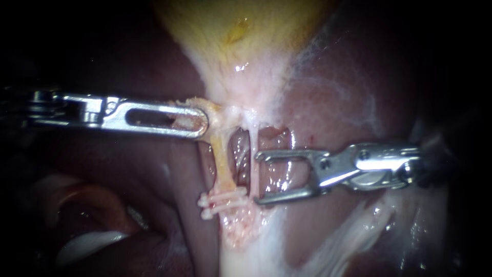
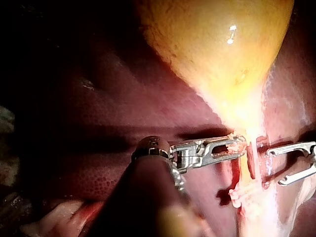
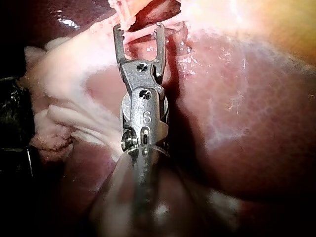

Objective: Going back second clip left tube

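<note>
My left instrument [image 1: 201, 122] comes in from the left, its slotted jaws shut on tissue at the neck of the yellow gallbladder [image 1: 241, 31]. Below that grip the yellowish left tube [image 1: 221, 161] runs down to two white clips [image 1: 223, 201] lying side by side across it. A thin pale right tube [image 1: 250, 164] hangs beside it. My right instrument [image 1: 258, 177] stands open and empty, its jaw tips just right of the thin tube, the upper one above the clips and the lower one level with them. The left wrist view shows the left instrument [image 2: 239, 147] on the neck tissue; the right wrist view shows the right instrument [image 3: 138, 27] open.
Dark red liver [image 1: 359, 92] surrounds the tubes on both sides. Whitish connective tissue [image 1: 338, 241] spreads below and to the right of the clips. A pale fold [image 1: 87, 241] lies at the lower left.
</note>
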Motion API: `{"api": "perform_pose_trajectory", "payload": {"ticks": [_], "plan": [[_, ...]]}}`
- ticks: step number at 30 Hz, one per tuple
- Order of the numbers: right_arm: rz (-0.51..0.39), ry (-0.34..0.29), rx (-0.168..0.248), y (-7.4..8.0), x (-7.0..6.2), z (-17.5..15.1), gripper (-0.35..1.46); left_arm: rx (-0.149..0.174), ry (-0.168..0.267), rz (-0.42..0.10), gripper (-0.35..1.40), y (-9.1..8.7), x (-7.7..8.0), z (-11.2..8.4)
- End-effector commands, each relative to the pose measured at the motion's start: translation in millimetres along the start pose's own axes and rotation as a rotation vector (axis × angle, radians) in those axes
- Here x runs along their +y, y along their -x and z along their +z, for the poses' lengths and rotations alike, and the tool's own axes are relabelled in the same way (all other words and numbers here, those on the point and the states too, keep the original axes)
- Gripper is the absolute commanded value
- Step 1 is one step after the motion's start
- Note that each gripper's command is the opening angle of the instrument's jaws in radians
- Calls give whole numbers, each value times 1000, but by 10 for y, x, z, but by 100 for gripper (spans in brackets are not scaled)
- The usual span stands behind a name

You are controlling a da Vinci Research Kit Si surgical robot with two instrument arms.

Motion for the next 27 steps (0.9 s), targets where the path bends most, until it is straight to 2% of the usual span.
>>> {"api": "perform_pose_trajectory", "payload": {"ticks": [1,7,14,20,27], "plan": [[-6,1,0,-5,2,-9,50,0,0,0,-35,0,0,1],[-18,11,-1,-20,7,-42,50,-1,1,1,-35,-1,2,2],[-23,10,-1,-21,6,-49,50,-3,2,4,-35,-2,8,8],[-23,9,-1,-22,4,-49,50,-3,-3,11,-35,-6,22,26],[-23,8,-1,-22,2,-49,50,15,6,22,-35,-9,42,56]]}}
